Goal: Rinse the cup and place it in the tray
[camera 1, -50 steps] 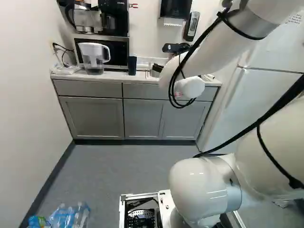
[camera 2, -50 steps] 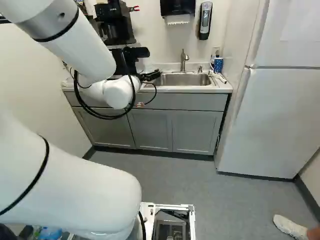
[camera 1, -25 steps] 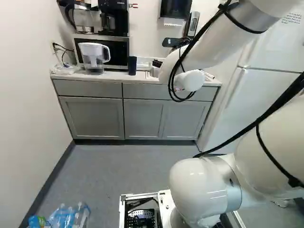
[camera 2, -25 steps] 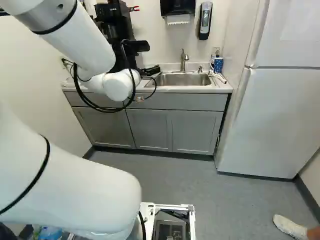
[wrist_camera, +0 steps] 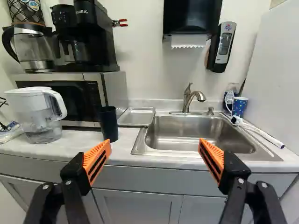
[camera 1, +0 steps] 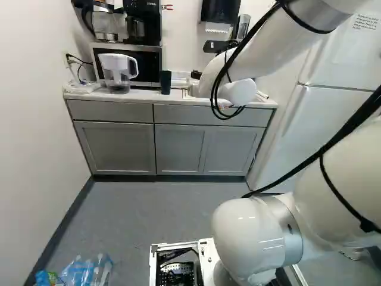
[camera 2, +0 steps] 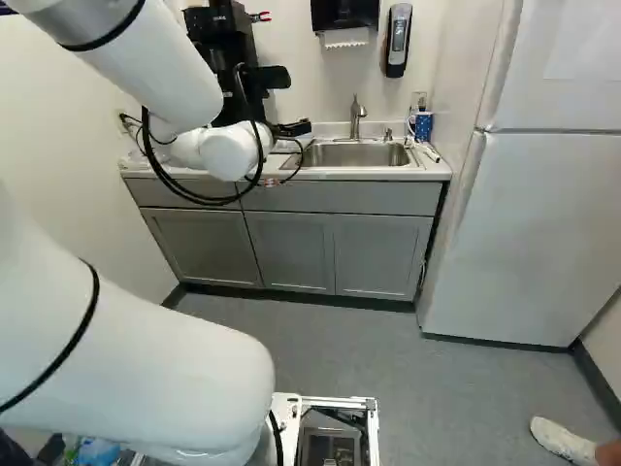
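Observation:
In the right base view my gripper (camera 2: 293,128) is partly hidden by the arm, near the sink's left end. The wrist view shows the gripper (wrist_camera: 155,156) open, its orange-padded fingers wide apart with nothing between them. Ahead of one finger a dark cup (wrist_camera: 108,123) stands upright on the counter, untouched; it also shows as the dark cup (camera 1: 165,82) in the left base view. Just behind it, between microwave and sink, lies a shallow metal tray (wrist_camera: 136,116). The steel sink (wrist_camera: 196,135) with its faucet (wrist_camera: 188,98) is ahead of the other finger.
A water pitcher (wrist_camera: 39,114) stands on the counter (wrist_camera: 70,145) before the microwave (wrist_camera: 114,88). A blue dotted mug (wrist_camera: 239,106) and a white brush (wrist_camera: 259,131) are at the sink's far side. Plastic bottles (camera 1: 89,271) lie on the floor near the base.
The gripper and forearm have risen slightly against the counter, with the gripper's fingertips higher in the right base view. The base and the cup have stayed put.

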{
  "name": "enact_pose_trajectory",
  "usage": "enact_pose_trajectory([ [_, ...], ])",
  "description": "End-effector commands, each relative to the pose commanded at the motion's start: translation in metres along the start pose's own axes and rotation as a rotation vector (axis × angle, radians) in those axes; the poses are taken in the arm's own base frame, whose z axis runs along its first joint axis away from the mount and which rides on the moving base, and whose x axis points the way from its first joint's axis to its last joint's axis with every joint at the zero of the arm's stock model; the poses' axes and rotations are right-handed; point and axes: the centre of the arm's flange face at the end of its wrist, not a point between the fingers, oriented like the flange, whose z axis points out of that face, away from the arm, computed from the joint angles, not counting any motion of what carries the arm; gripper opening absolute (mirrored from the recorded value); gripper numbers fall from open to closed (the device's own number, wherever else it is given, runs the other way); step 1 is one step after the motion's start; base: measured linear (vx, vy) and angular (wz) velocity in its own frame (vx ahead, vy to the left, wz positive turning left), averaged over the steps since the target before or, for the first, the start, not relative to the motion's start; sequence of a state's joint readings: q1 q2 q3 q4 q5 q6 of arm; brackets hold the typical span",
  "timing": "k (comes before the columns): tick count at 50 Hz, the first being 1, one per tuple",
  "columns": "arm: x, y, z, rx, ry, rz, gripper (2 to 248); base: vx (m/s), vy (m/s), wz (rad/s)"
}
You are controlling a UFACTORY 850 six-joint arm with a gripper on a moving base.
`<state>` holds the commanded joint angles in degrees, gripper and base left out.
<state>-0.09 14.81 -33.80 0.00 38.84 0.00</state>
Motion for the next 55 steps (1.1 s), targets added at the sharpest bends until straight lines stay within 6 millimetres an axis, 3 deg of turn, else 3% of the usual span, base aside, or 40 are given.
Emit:
enact_pose_trajectory([
  [55, 0.048, 0.0, 0.023, 0.0, -0.039, 0.0, 247, 0.0, 0.0, 0.0],
])
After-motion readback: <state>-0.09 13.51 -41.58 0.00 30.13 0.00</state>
